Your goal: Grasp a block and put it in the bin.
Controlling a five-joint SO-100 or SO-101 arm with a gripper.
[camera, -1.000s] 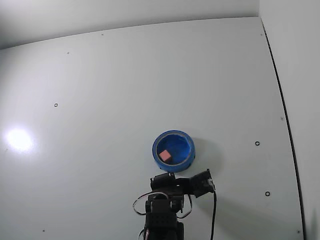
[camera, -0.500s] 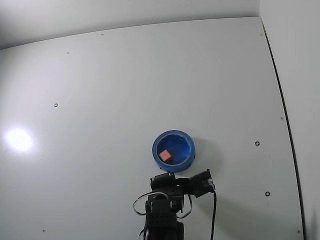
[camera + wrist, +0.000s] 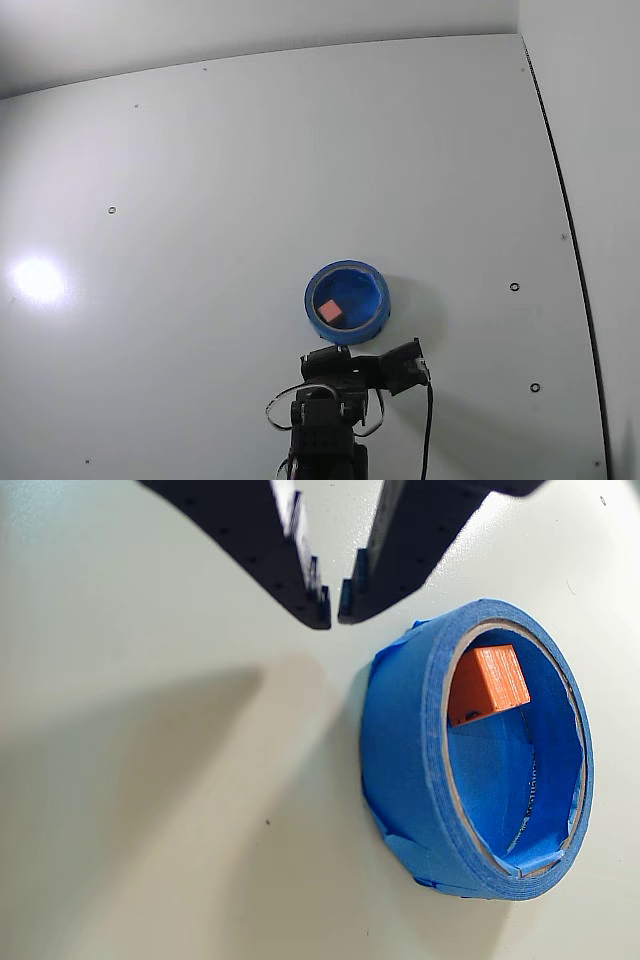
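The worktop is a plain white surface, smooth and a little glossy. Some small dark round marks are scattered on it, one toward the left edge and a few near the right edge. A bright spot of reflected light sits close to the left edge. A thin dark line runs along the right edge.
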